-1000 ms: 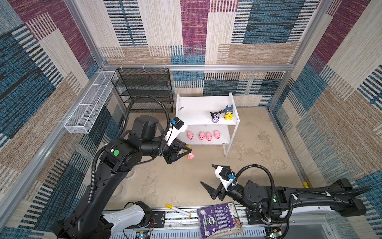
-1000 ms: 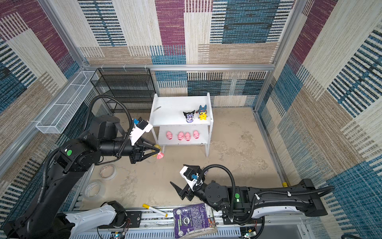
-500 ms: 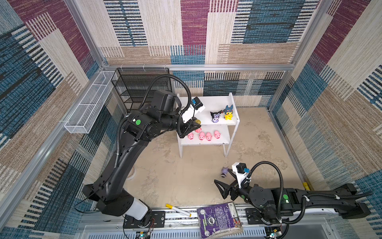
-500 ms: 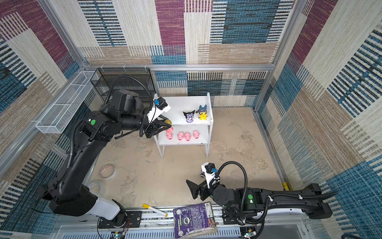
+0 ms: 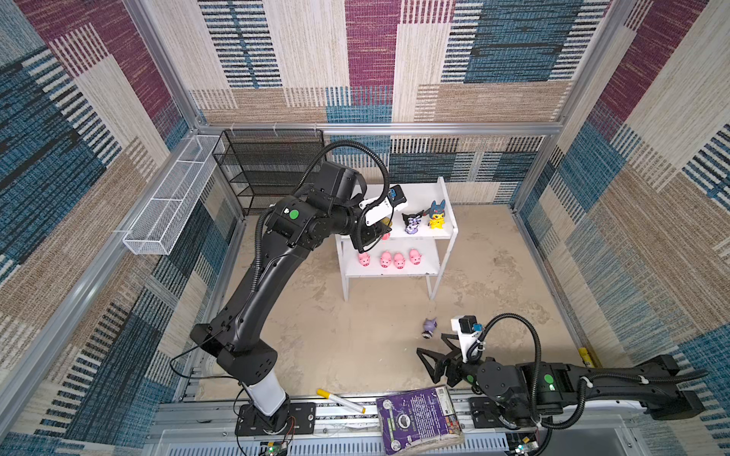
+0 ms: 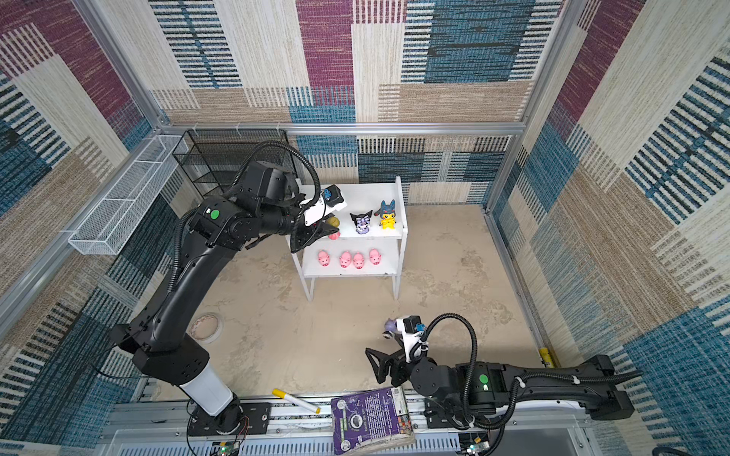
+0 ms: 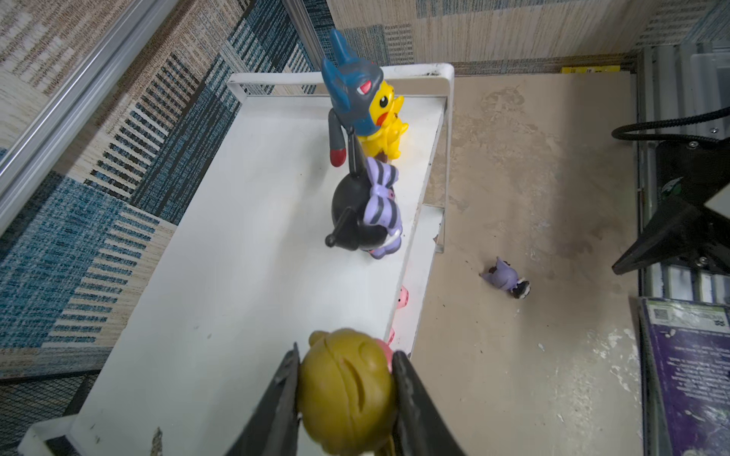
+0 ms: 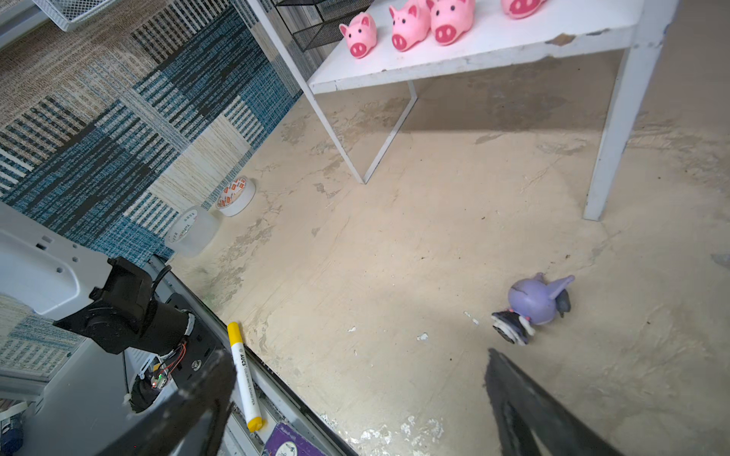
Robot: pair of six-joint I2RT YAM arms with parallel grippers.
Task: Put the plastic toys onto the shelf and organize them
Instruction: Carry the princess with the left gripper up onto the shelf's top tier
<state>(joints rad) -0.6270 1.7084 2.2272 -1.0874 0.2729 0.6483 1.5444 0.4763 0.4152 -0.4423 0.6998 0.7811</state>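
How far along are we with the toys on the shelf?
Done: four pink pigs on the shelf, lower board; black-purple figure and yellow hooded figure on top. In hand: the left gripper clamps the blonde girl over the top board. Left: the lilac figure lies on the floor near the open right gripper.

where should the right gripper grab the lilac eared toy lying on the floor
Probably grip the lilac toy by its round head, coming down from above with the open right gripper. It lies tipped over, ears and base pointing opposite ways, so close across the head.
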